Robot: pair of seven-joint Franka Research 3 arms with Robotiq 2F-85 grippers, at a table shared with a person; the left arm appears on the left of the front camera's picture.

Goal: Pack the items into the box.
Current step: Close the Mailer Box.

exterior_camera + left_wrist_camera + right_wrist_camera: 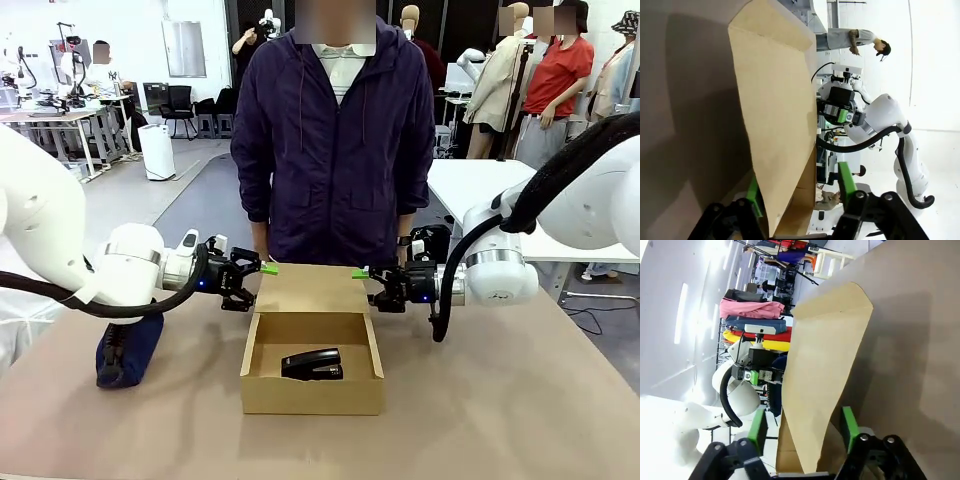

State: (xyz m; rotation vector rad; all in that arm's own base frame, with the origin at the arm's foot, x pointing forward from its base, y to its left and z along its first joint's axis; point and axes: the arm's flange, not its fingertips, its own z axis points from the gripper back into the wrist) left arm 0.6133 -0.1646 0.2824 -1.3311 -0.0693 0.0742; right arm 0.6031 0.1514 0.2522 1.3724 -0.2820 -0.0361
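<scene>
**Both finger pairs set astride the box flap**

Left fingers (846,179) are spread, one green pad on each side of the raised hinged cardboard flap (312,288) at its left edge, with no pinch visible. Right fingers (848,425) mirror this at the right edge, likewise unclenched. Judged purpose: take the flap at both ends so it folds down square.

The shallow brown cardboard box (310,395) sits open mid-worktop (500,420), the black desk stapler (312,364) lying inside. A navy zippered pouch (125,352) rests to its left.
</scene>
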